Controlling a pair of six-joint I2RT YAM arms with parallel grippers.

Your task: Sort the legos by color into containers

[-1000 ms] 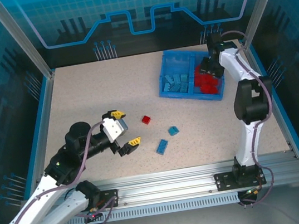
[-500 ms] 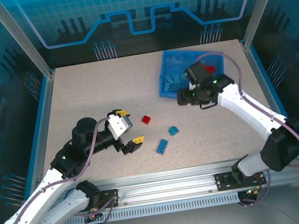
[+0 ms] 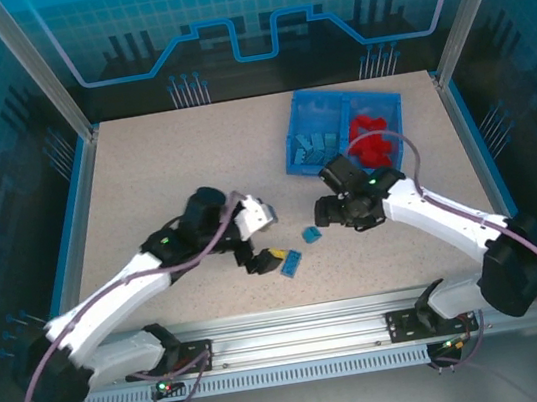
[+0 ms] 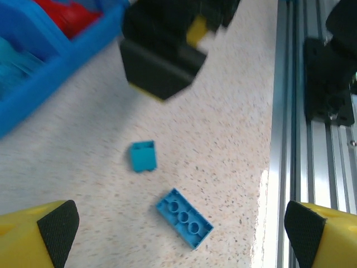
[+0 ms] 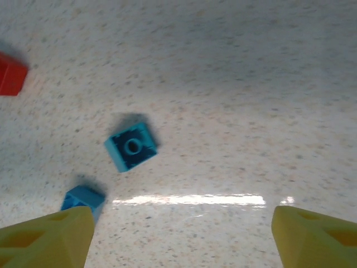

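Most of your small studded plastic bricks are sorted in the shallow blue two-compartment plastic tray: light-blue ones in one side, red ones in the other. Loose on the speckled table: a small light-blue brick, a long light-blue brick and one red brick. Your left gripper and right gripper hang above them, jaws wide apart, empty.

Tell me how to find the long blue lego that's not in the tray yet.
Find the blue tray at the table's far right, then come toward the metal rail at the near edge. Two light blue legos lie loose there; yours is the long lego nearer the rail, studs down, while the short lego beside it is squarish.
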